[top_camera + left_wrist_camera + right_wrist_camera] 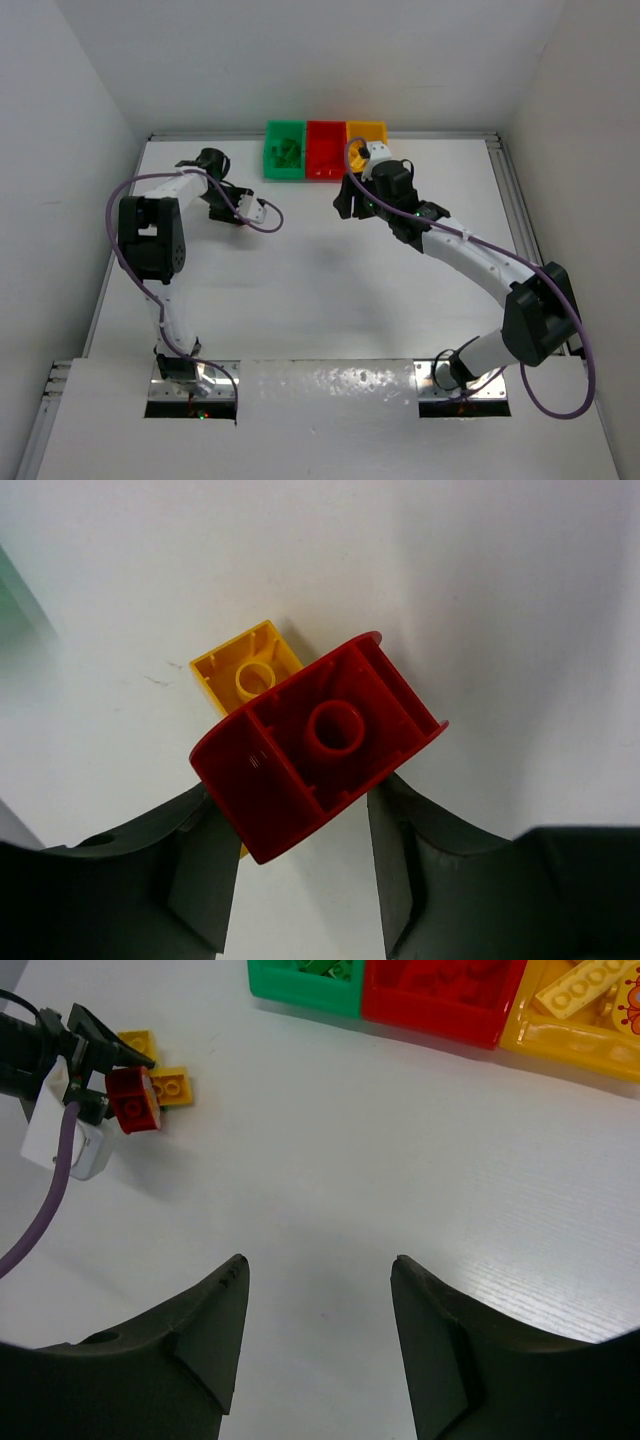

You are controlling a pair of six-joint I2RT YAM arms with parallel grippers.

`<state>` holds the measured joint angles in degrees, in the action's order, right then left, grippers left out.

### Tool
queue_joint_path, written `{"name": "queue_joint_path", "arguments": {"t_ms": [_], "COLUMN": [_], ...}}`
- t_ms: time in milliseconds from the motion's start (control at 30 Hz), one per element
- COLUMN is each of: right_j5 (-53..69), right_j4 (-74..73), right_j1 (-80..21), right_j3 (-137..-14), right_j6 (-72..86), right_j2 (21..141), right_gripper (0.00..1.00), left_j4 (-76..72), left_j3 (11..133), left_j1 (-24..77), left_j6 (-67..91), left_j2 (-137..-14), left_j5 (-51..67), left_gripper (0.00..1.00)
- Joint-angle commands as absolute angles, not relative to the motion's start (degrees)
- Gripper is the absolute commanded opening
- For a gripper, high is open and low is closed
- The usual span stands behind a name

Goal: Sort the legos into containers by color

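Note:
A red lego (pixel 300 755) hangs tilted, underside up, between my left gripper's (pixel 300 815) fingertips, which are shut on its lower end. Just behind it a yellow lego (pixel 245 665) lies on the table. From the right wrist view, the red lego (pixel 133 1100) shows at the left gripper's (pixel 105 1085) tip, with two yellow legos (pixel 172 1085) (pixel 137 1042) beside it. The green bin (pixel 285 148), red bin (pixel 324 148) and yellow bin (pixel 365 133) stand in a row at the back. My right gripper (pixel 318 1260) hovers open and empty in front of them.
The green bin (pixel 300 985), red bin (pixel 440 1005) and yellow bin (pixel 570 1035) each hold bricks of their own colour. White walls close the table on the left, back and right. The left arm's purple cable (pixel 265 222) loops beside its wrist.

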<state>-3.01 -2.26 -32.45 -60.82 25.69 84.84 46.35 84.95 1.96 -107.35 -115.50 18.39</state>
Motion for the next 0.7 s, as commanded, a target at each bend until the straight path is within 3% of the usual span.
{"name": "queue_joint_path", "arguments": {"t_ms": [0, 100, 300, 667], "right_j5": [-3.9, -4.0, -3.8, 2.9], "right_j4": [-1.5, -1.6, -1.2, 2.7], "right_j1": [-33.0, -32.9, -32.9, -35.1], "right_j3": [-62.8, -63.0, -63.2, -63.1], "right_j6": [25.8, 25.6, 25.7, 25.7], "right_j2": [84.8, 84.7, 85.1, 88.2], "right_gripper": [0.58, 0.58, 0.58, 0.56], "left_j4": [45.2, 44.6, 43.9, 41.2], "left_j3": [83.6, 83.0, 82.8, 81.6], "left_j1": [2.5, 2.5, 2.5, 3.7], "left_j6": [-107.2, -105.3, -99.1, -78.9], "left_j2": [-115.8, -115.3, -113.3, -109.1], "left_j5": [19.0, 19.9, 24.2, 33.0], "left_gripper": [0.43, 0.36, 0.14, 0.05]}}
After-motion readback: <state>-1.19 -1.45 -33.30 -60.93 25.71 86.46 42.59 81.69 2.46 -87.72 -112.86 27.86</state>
